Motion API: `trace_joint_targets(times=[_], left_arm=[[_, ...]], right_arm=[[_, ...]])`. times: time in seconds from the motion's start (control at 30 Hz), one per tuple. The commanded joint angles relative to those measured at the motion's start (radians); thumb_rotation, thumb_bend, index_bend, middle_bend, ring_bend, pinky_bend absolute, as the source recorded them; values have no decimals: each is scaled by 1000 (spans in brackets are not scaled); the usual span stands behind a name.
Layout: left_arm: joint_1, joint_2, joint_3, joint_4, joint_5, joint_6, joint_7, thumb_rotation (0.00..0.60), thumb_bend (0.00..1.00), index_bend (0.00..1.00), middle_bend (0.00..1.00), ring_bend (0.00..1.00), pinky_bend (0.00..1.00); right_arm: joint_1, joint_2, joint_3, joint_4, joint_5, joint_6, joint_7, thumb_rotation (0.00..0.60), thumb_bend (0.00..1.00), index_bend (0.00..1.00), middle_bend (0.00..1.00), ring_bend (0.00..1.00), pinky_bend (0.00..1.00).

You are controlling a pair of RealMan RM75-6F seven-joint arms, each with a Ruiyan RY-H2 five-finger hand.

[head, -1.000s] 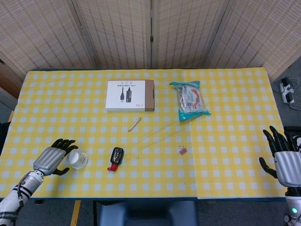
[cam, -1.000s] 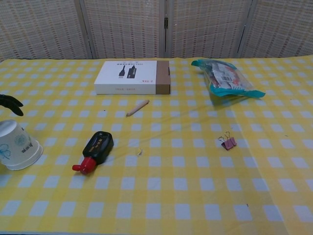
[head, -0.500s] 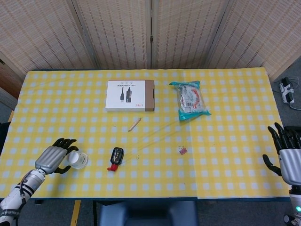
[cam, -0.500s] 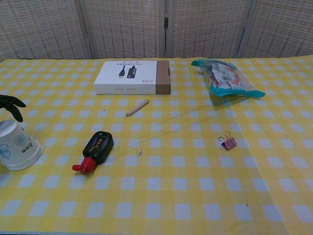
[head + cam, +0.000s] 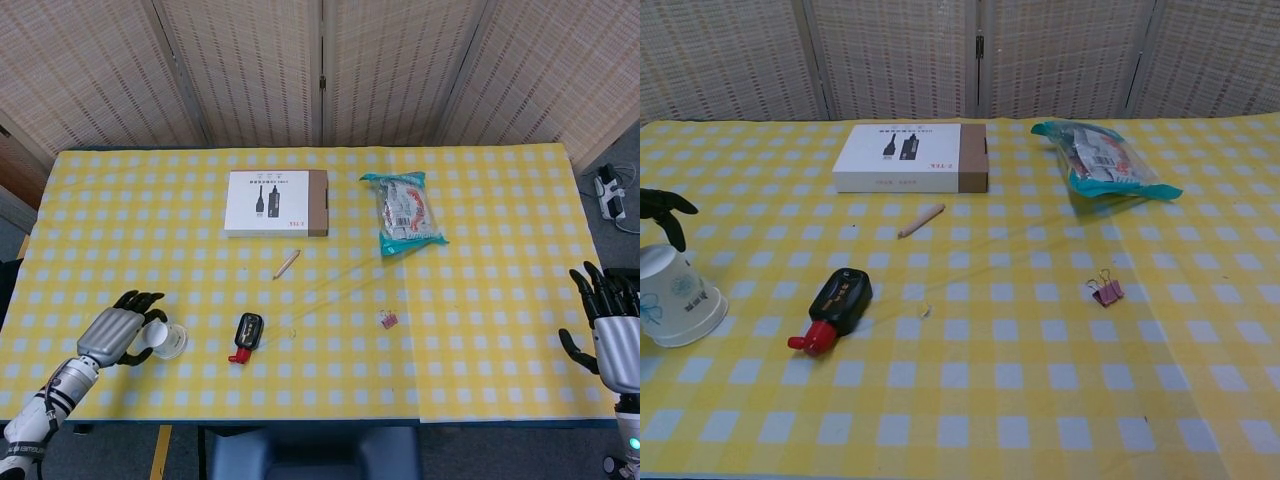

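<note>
Reach-to-grasp step, by my read. Left hand [image 5: 117, 332] at the paper cup [image 5: 164, 338] near the table's front left, fingers [image 5: 668, 203] spread and arched over it, not closed. Next move likely calls for wrapping the cup wall squarely. Right hand [image 5: 612, 333] idle at the right edge, fingers apart, holding nothing. Black-and-red bottle lies just right of the cup; pencil [image 5: 287, 263], binder clip [image 5: 388, 319] and box [image 5: 276, 203] well apart.

Matt paper cup [image 5: 165, 339], glossy plastic bag [image 5: 405, 211], smooth cardboard box [image 5: 276, 202]

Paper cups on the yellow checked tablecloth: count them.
1. The white paper cup stands upside down near the table's front left, at the left hand; none other visible.
</note>
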Motion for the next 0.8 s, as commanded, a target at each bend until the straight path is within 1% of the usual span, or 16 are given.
trace_joint_targets(times=[0.03, 0.23, 0.4, 0.6, 0.8], left_arm=[[0, -4, 1, 4, 5, 7, -2, 600, 391, 368, 101, 105, 15], [2, 3, 1, -4, 15, 25, -3, 600, 392, 413, 118, 119, 20], [4, 28, -8, -33, 27, 58, 3, 600, 392, 415, 133, 131, 22], [2, 77, -26, -88, 33, 90, 11, 600, 392, 419, 142, 139, 30], [10, 139, -41, -149, 59, 132, -17, 600, 392, 423, 148, 144, 34]], right_arm=[[0, -1, 0, 1, 0, 0, 1, 600, 364, 10, 50, 129, 61], [-2, -2, 0, 3, 1, 4, 4, 600, 364, 10, 50, 129, 62], [-4, -2, 0, 6, -2, 8, 9, 600, 364, 11, 50, 129, 62], [-7, -3, 1, 12, 1, 11, 19, 600, 364, 12, 50, 129, 62], [-7, -5, 1, 20, 0, 11, 28, 600, 364, 11, 50, 129, 62]])
